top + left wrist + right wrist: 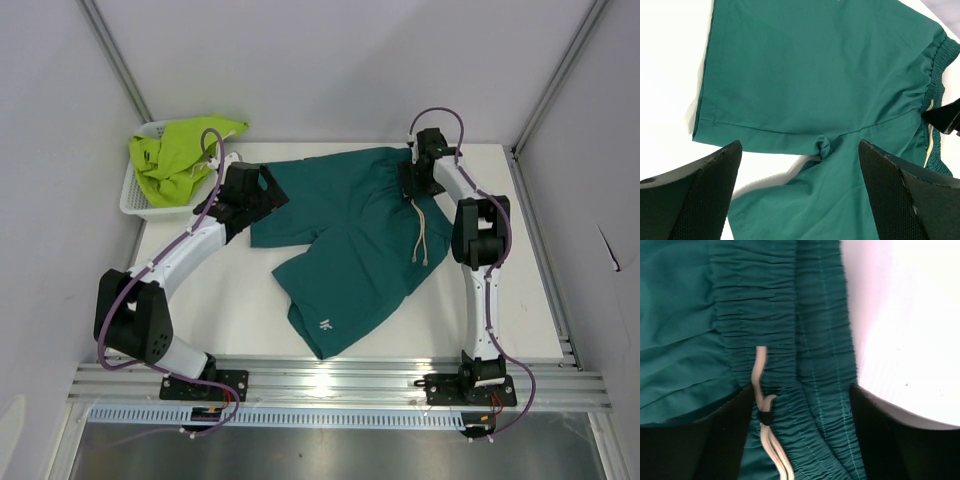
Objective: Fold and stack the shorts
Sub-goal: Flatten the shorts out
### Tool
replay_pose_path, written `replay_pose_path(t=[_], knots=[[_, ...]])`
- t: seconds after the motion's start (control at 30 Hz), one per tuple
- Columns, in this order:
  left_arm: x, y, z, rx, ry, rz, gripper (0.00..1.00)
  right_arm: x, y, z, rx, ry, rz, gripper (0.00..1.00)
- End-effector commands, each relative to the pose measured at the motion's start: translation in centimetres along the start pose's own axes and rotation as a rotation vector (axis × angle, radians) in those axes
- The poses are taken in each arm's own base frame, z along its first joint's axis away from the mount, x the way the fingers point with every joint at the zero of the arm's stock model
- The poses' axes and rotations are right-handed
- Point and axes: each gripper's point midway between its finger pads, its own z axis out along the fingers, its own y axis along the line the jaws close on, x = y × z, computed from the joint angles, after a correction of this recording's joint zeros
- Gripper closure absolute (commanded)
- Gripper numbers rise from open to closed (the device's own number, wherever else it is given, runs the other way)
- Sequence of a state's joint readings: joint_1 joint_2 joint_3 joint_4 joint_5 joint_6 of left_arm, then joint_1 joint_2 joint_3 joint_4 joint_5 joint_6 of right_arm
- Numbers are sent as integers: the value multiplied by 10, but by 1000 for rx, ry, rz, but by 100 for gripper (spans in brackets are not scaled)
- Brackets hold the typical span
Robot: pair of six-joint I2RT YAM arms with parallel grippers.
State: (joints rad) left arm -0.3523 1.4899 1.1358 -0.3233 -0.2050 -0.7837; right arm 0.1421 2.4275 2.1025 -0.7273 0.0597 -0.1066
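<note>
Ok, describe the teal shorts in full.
The teal shorts are smooth fabric, spread flat on the white table, legs splayed. Gathered elastic waistband with a pale drawstring; small white logo on the near leg. The right gripper straddles the waistband, open; the left gripper hangs open above the far leg.

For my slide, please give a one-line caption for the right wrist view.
Open right gripper poised over the elastic waistband of the dark teal shorts, pale drawstring between its fingers.
</note>
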Motion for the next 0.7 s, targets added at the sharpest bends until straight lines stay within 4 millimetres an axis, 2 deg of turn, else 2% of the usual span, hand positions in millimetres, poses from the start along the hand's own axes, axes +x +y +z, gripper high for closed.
replay_pose_path(t=[0.0, 0.1, 0.2, 0.23, 0.27, 0.37, 0.47, 0.53, 0.67], knots=[[-15, -17, -6, 49, -39, 15, 1, 34, 14, 13, -43, 117, -13, 32], [-14, -16, -7, 46, -37, 17, 1, 34, 16, 5, -40, 109, -2, 49], [-16, -16, -10, 47, -44, 16, 1, 32, 18, -9, -22, 84, 6, 57], [-16, -15, -10, 47, -46, 15, 1, 25, 19, -20, -16, 58, 5, 58], [-17, -16, -10, 50, -49, 15, 1, 31, 19, -22, -6, 68, 4, 65], [-16, -16, -11, 55, -50, 19, 1, 26, 21, -38, -4, 37, 6, 83], [-16, -16, -11, 54, -49, 22, 1, 23, 22, -46, -9, 22, 8, 95], [-15, -16, -11, 57, -48, 23, 1, 23, 24, -47, -29, 23, 10, 100], [-13, -17, -7, 58, -36, 27, 1, 21, 34, -50, -121, 17, 40, 100]])
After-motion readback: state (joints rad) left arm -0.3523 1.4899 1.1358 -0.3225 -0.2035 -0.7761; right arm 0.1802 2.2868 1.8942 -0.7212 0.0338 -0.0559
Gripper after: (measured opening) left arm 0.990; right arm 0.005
